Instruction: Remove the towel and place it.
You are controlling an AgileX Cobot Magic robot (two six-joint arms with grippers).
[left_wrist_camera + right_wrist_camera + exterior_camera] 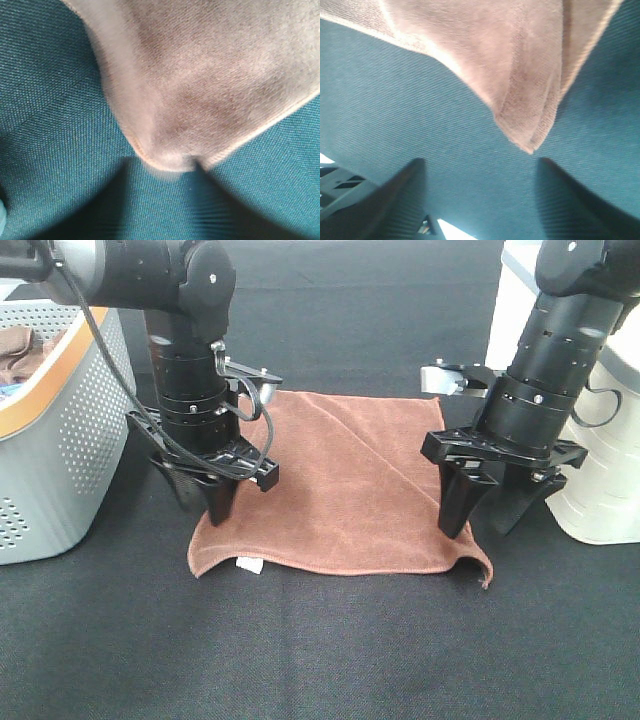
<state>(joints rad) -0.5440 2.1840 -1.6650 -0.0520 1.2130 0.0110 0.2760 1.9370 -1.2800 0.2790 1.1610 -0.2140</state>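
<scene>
The reddish-brown towel (pixel 340 490) lies spread on the black table, its white tag (pixel 248 566) at the front edge. My left gripper (pixel 215 515) points down at the towel's front left corner. In the left wrist view the jaws stand open just past that puckered corner (pixel 170 160), which lies free. My right gripper (pixel 485 520) points down at the front right corner with the jaws wide apart. In the right wrist view the folded corner (pixel 530 135) lies just ahead of the open gap (pixel 480 170), untouched.
A grey perforated basket (pixel 60 440) with an orange rim stands at the left and holds a bunched brown cloth (pixel 20 350). A white container (pixel 610 470) stands close behind the right arm. Black tablecloth (pixel 330 650) stretches in front of the towel.
</scene>
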